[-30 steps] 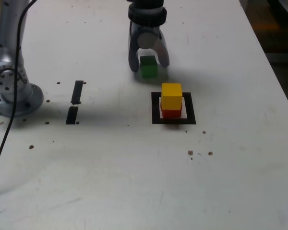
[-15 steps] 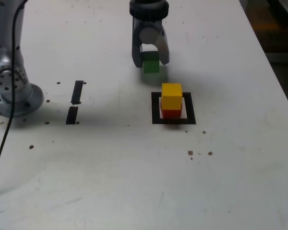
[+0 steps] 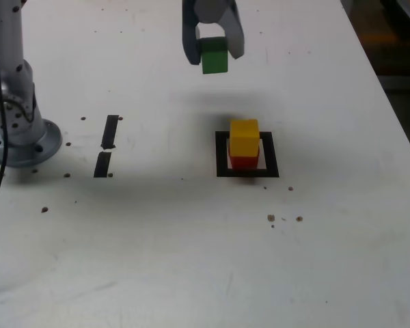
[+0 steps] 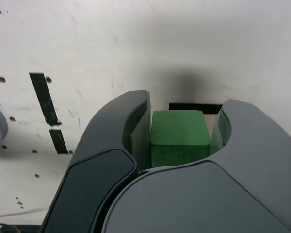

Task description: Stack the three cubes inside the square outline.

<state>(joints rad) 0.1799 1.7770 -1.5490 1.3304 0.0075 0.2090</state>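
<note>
Overhead, relative to the black square: your gripper (image 3: 215,55), fingers pointing down, raised above the table (image 3: 157,239), beyond the square on its far side. Grasped between your fingertips: green cube (image 3: 214,56). Inside the square (image 3: 223,154): red cube (image 3: 244,162), yellow cube (image 3: 244,138) on top.

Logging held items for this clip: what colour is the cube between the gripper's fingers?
The cube is solid green; the wrist view shows it best.
</note>
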